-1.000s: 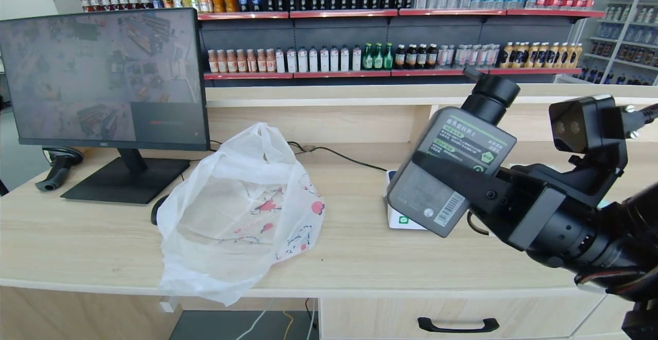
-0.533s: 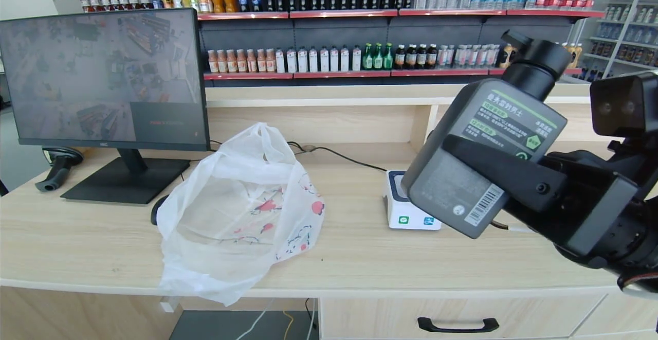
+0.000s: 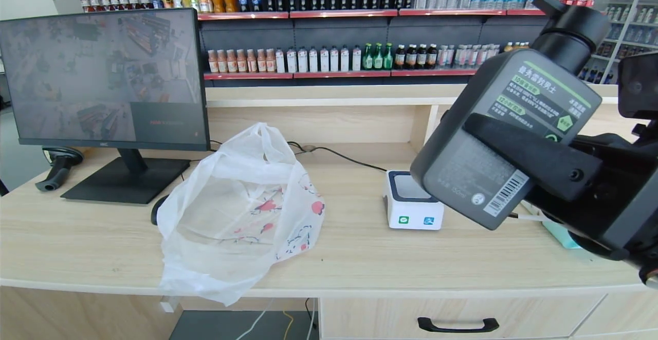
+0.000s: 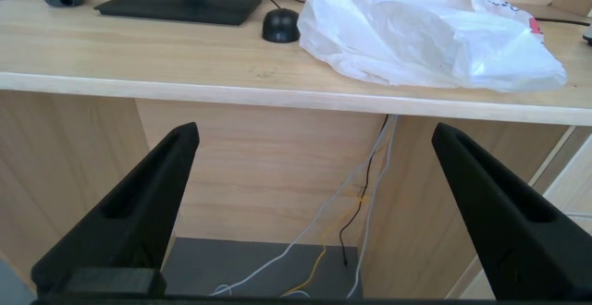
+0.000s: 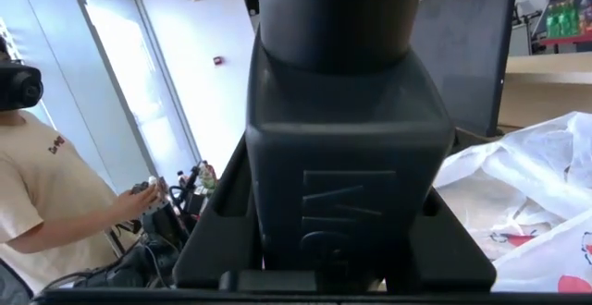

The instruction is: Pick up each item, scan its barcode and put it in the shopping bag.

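Observation:
A dark grey bottle point(image 3: 506, 134) with a black cap hangs tilted in the air at the right, its barcode label facing the head camera. My right gripper point(image 3: 480, 142) is shut on it, one black finger lying across its face. The bottle is up and to the right of the white scanner box point(image 3: 413, 207) on the counter. The white shopping bag point(image 3: 241, 216) lies slumped left of the scanner. In the right wrist view the bottle point(image 5: 347, 157) sits between the fingers, the bag point(image 5: 527, 185) beyond. My left gripper point(image 4: 314, 213) is open, low in front of the counter edge, below the bag point(image 4: 425, 28).
A monitor point(image 3: 103, 77) stands at the back left, with a black mouse point(image 3: 157, 209) and a handheld scanner point(image 3: 59, 167) near it. A teal item point(image 3: 560, 234) lies behind my right arm. The counter point(image 3: 360, 257) has a drawer handle point(image 3: 457, 324) below; drink shelves point(image 3: 360, 16) stand behind.
My right gripper has carried the bottle up and to the right, off the scanner box, which now shows almost in full. The bag and left arm have not moved.

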### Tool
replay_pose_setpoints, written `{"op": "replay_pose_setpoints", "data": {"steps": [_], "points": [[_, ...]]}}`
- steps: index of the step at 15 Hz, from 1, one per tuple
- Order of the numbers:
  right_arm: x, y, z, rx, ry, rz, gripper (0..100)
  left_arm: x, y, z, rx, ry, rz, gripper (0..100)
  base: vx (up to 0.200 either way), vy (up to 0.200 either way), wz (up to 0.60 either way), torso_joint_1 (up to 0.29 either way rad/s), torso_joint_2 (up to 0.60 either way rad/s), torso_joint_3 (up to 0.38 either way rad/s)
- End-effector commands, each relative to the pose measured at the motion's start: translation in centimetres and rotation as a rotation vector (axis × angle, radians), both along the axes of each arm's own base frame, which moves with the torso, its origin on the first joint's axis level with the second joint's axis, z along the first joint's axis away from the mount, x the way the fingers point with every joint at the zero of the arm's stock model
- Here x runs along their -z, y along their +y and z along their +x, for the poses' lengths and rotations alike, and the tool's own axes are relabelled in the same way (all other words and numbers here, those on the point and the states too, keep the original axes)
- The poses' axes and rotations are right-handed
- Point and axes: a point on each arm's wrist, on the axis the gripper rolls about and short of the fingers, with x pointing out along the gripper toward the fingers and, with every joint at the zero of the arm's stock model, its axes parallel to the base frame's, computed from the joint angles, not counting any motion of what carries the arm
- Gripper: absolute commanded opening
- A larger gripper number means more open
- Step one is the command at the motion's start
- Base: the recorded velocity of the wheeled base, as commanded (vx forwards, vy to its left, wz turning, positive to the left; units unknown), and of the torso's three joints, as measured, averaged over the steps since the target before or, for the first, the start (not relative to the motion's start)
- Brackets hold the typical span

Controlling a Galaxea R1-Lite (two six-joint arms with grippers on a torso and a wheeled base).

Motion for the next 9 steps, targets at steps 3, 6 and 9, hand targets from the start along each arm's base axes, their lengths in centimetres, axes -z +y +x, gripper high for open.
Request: {"op": "replay_pose_setpoints", "data": {"steps": [3,6,9], "points": [[0.01,-0.01,-0.05,0.003,-0.009,-0.002,0,0.00,0.00,0.00,0.000,-0.001,0.000,100,0.000,0.000,0.00,0.000,0.00,0.000],[0.08,0.30,-0.33,-0.004,-0.028,-0.009,0,0.00,0.00,0.00,0.000,-0.001,0.000,100,0.000,0.000,0.00,0.000,0.00,0.000],[0.81,0.26,-0.48,0.028,-0.071,-0.044,0,0.00,0.00,0.00,0.000,-0.001,0.000,100,0.000,0.000,0.00,0.000,0.00,0.000]]}}
